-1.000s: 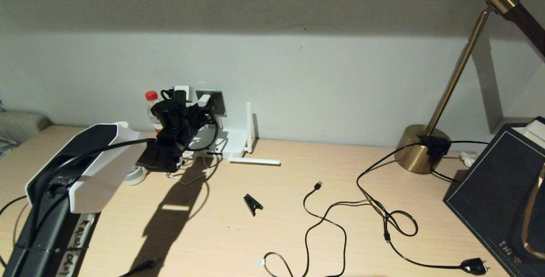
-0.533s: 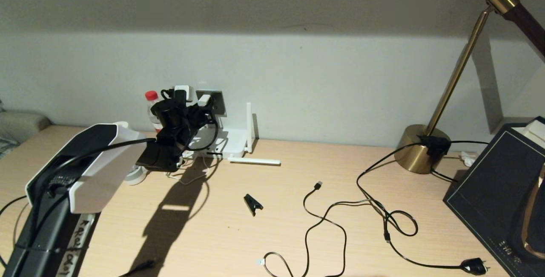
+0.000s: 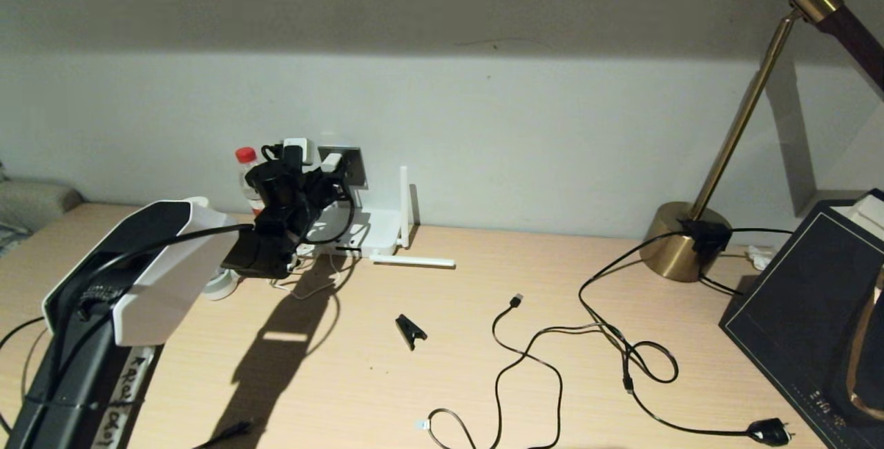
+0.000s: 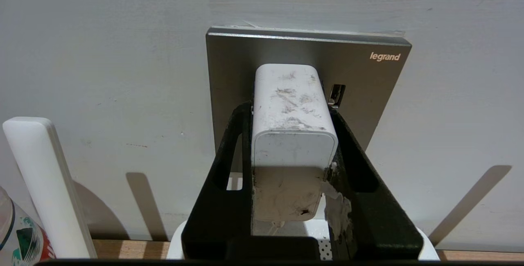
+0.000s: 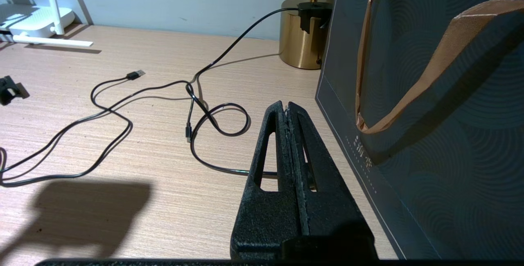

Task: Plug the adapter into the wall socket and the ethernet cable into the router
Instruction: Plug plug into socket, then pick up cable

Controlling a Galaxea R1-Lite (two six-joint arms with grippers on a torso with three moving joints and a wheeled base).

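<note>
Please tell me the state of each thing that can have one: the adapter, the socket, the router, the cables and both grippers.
Adapter: clamped by the left gripper, pressed against the wall socket.
Wall socket: adapter against its face; full seating cannot be told.
Left gripper: shut on the adapter, at the wall.
Right gripper: shut, empty, above the desk.
Router: flat on the desk by the wall; two antennas upright, one lying down.
USB-tipped cable: loose on the desk, unplugged.
</note>
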